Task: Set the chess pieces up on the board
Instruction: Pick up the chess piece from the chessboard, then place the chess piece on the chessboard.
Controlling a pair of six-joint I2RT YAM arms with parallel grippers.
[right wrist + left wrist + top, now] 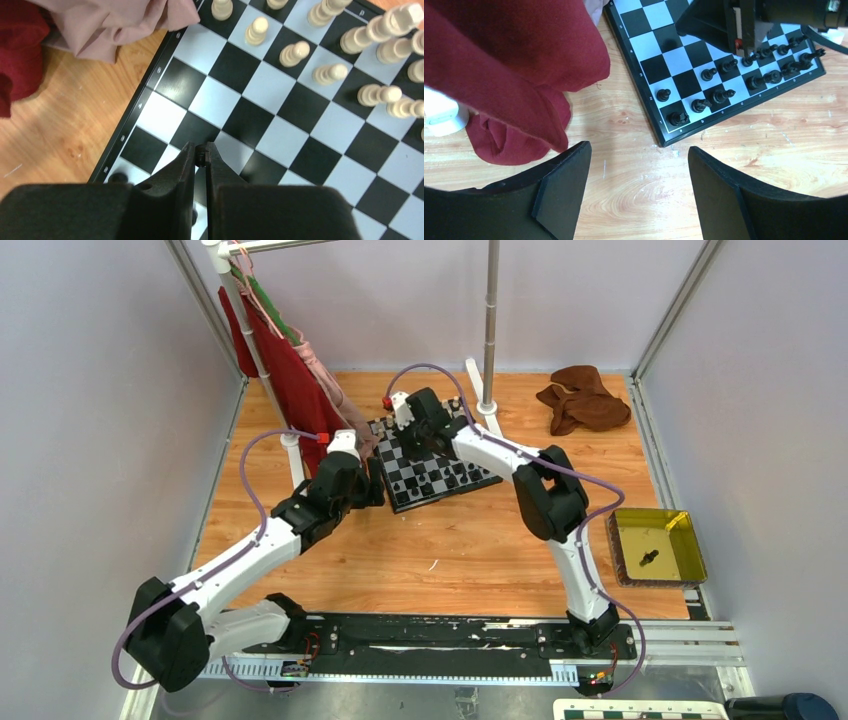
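Note:
The board point(440, 483) lies tilted at the table's middle back. Black pieces point(721, 94) stand in two rows along its near edge, and cream pieces point(293, 53) stand in rows along its far side. My right gripper point(201, 150) hovers over the board's left part, shut on a small black piece point(201, 157) pinched at its fingertips; the gripper also shows in the top view point(412, 428). My left gripper point(639, 150) is open and empty over bare wood, just off the board's near left corner point(663, 141).
A dark red cloth point(509, 65) and a pink cloth point(115, 22) hang from a rack point(250, 330) at the board's left edge. A white pole point(490, 330) stands behind the board. A brown cloth point(583, 398) lies back right. A yellow tray point(690, 540) at right holds one black piece point(648, 559).

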